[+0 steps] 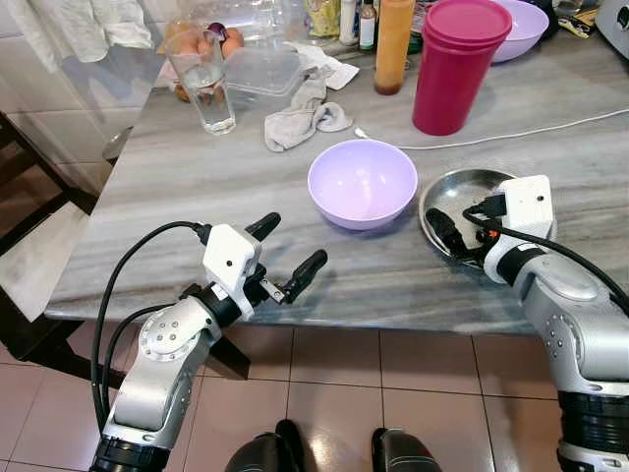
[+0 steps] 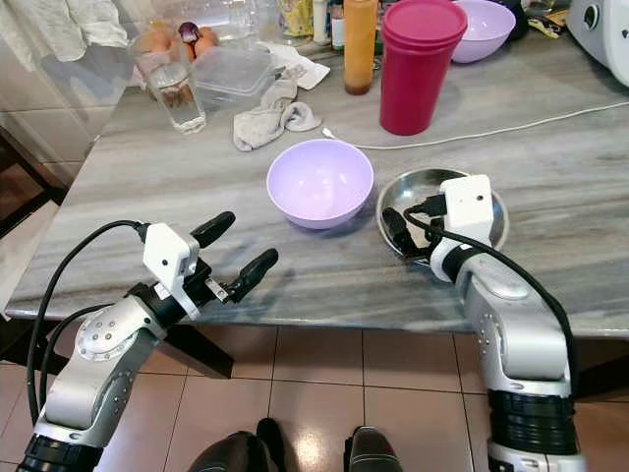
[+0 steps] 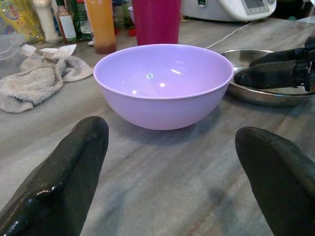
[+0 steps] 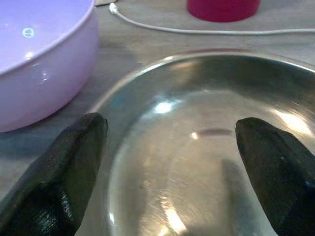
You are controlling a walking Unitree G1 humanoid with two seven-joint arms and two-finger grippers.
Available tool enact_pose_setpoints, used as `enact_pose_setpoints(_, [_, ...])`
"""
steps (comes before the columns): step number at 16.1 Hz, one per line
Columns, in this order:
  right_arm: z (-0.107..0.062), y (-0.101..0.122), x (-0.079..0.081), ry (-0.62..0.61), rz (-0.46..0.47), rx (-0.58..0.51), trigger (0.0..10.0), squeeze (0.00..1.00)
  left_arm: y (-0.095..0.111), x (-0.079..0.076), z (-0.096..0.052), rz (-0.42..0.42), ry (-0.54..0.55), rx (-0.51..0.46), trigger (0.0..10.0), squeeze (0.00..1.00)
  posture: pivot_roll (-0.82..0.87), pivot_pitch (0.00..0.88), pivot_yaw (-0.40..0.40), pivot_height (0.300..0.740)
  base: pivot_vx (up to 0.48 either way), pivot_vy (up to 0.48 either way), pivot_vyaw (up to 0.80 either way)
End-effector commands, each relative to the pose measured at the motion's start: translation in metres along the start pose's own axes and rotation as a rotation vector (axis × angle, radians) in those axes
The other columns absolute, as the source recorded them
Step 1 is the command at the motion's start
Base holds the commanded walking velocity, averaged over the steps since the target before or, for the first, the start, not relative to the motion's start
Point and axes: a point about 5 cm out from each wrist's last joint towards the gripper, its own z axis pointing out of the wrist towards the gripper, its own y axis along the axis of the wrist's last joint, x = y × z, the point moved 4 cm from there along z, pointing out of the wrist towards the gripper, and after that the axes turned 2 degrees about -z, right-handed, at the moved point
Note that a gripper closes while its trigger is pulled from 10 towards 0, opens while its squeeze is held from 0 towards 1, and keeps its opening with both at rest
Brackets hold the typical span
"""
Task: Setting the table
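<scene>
Lilac bowl (image 1: 362, 182) is sitting near the front of the grey tabletop (image 1: 246, 177), just beside a steel plate (image 1: 462, 192). Right end effector (image 4: 170, 172) is hovering over that plate, fingers spread wide. Left end effector (image 1: 285, 254) is waiting before the bowl, fingers parted, gripping nothing.

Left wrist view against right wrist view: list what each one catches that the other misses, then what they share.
Left wrist view alone: the grey cloth, the orange bottle, a white appliance, and the right gripper over the steel plate.

Right wrist view alone: the plate's shiny inside seen close between open fingers, plus the white cable.

Both: the lilac bowl, the red cup and the grey marbled table.
</scene>
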Motion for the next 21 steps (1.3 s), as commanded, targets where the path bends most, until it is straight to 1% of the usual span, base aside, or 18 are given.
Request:
enact_pose_setpoints(1, [0.002,-0.004,0.007,0.033,0.027,0.022,10.0,0.00,-0.002,0.001,-0.002,0.005,0.002,0.018,10.0,0.00,-0.31,0.219,0.095,0.740,0.000,0.000,0.00])
enact_pose_setpoints(5, [0.004,-0.001,0.011,0.053,0.056,0.014,10.0,0.00,-0.004,0.001,-0.001,0.012,-0.001,0.028,10.0,0.00,-0.31,0.223,0.099,0.740,0.000,0.000,0.00])
enact_pose_setpoints(8, [0.008,0.001,0.016,0.070,0.075,0.006,10.0,0.00,-0.004,0.002,-0.001,0.018,0.005,0.034,10.0,0.00,-0.31,0.222,0.099,0.740,0.000,0.000,0.00])
enact_pose_setpoints(11, [0.013,0.007,0.024,0.096,0.077,-0.008,10.0,0.00,-0.005,0.001,-0.001,0.020,0.008,0.039,10.0,0.00,-0.31,0.222,0.096,0.740,0.000,0.000,0.00])
enact_pose_setpoints(14, [0.013,0.008,0.026,0.104,0.074,-0.013,10.0,0.00,-0.006,0.000,0.000,0.019,0.008,0.038,10.0,0.00,-0.31,0.223,0.094,0.740,0.000,0.000,0.00])
enact_pose_setpoints(16, [0.008,0.010,0.025,0.102,0.048,-0.033,10.0,0.00,-0.006,0.000,0.000,0.017,0.010,0.036,10.0,0.00,-0.31,0.224,0.092,0.740,0.000,0.000,0.00])
enact_pose_setpoints(17, [-0.004,0.024,0.019,0.075,0.026,-0.127,10.0,0.00,-0.002,0.002,0.001,0.014,0.034,0.017,10.0,0.00,-0.31,0.225,0.090,0.740,0.000,0.000,0.00])
enact_pose_setpoints(18, [-0.007,0.027,0.018,0.069,0.027,-0.145,10.0,0.00,-0.001,0.003,0.000,0.015,0.040,0.012,10.0,0.00,-0.31,0.225,0.091,0.740,0.000,0.000,0.00])
enact_pose_setpoints(19, [-0.016,0.035,0.015,0.042,0.021,-0.197,10.0,0.00,0.002,0.006,0.000,0.011,0.067,-0.006,10.0,0.00,-0.31,0.225,0.091,0.740,0.000,0.000,0.00])
enact_pose_setpoints(20, [-0.021,0.037,0.014,0.029,-0.005,-0.215,10.0,0.00,0.003,0.008,0.001,0.010,0.078,-0.012,10.0,0.00,-0.31,0.225,0.091,0.740,0.000,0.000,0.00])
enact_pose_setpoints(21, [-0.027,0.040,0.012,-0.008,-0.045,-0.251,10.0,0.00,0.005,0.010,0.002,0.002,0.104,-0.028,10.0,0.00,-0.32,0.218,0.093,0.740,0.000,0.000,0.00])
